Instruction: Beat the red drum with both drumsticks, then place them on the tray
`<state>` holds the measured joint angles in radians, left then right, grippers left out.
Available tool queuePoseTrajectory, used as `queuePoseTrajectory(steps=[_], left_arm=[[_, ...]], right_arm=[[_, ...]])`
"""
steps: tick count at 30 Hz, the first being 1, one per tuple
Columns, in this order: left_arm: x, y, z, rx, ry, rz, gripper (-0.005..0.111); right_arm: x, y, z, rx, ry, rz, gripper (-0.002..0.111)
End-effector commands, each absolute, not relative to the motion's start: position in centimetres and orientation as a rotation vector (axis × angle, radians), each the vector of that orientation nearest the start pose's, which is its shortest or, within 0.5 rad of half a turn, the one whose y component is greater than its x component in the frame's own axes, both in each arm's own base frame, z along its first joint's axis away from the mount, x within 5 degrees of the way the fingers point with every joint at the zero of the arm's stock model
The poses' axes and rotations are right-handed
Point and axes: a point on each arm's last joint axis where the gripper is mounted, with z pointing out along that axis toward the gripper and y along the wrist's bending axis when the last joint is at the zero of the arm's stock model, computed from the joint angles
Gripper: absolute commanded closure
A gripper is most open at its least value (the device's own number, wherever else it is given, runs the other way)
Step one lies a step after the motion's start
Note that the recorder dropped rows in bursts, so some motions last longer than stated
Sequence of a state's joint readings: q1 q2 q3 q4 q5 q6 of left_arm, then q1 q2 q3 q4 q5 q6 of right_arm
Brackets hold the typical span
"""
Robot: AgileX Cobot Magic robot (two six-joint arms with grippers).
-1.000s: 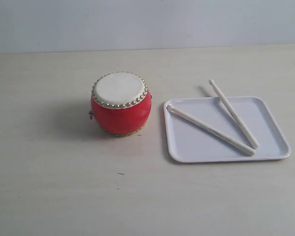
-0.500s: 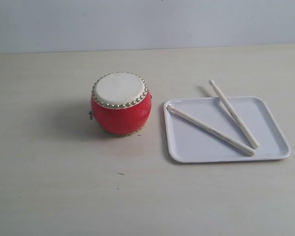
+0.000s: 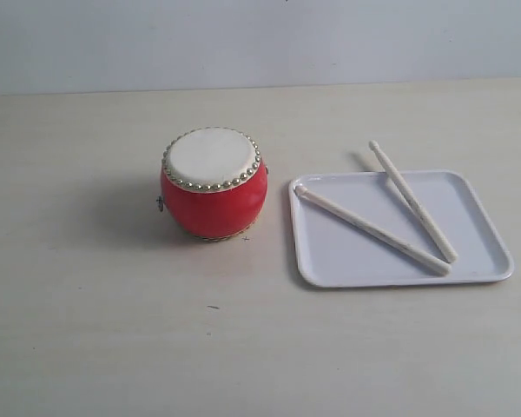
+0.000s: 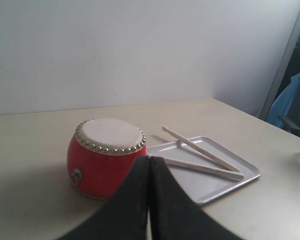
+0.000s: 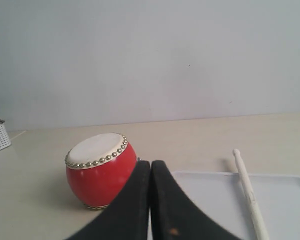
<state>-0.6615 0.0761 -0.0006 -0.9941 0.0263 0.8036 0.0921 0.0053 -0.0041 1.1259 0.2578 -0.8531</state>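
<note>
No change over the last second in the exterior view: same still scene, no arm in sight. Red drum (image 3: pixel 213 182) upright on the bench (image 3: pixel 87 347), just beside the tray (image 3: pixel 489 265) and apart from it. Both drumsticks on the tray in a narrow V, butt ends close together: the nearer drumstick (image 3: pixel 371 228) with its tip at the rim by the drum, the farther drumstick (image 3: pixel 414 204) poking its tip out over the far rim. Left fingers (image 4: pixel 146 172) and right fingers (image 5: pixel 154 172) pressed shut, holding nothing, hanging back from the drum and touching nothing. Judging by this stillness, either finished or not yet begun: if finished, no further move needed; if not, time to open up and reach for a stick each
</note>
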Motion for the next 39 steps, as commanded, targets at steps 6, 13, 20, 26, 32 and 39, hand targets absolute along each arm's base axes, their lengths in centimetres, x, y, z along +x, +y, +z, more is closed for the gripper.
queuePoseTrajectory(steps=[6,13,20,26,32,39], left_arm=[[4.80,-4.01,20.75,0.396,1.564,-0.681,0.107],[4.80,-4.01,20.75,0.395,1.565,-0.682,0.107],[4.80,-4.01,20.74,0.419,1.556,-0.657,0.107],[4.80,-4.02,20.75,0.384,1.569,-0.694,0.107],[4.74,-4.08,20.64,0.391,1.581,-0.702,0.107],[4.87,-3.93,20.50,0.350,1.607,-0.707,0.107]], right_arm=[[5.15,2.66,20.27,-0.065,1.617,0.455,0.108],[5.15,2.66,20.27,-0.065,1.617,0.455,0.108],[5.15,2.66,20.27,-0.065,1.617,0.455,0.108],[5.15,2.66,20.27,-0.065,1.617,0.455,0.108],[5.15,2.66,20.27,-0.065,1.617,0.455,0.108],[5.15,2.66,20.27,-0.065,1.617,0.455,0.108]])
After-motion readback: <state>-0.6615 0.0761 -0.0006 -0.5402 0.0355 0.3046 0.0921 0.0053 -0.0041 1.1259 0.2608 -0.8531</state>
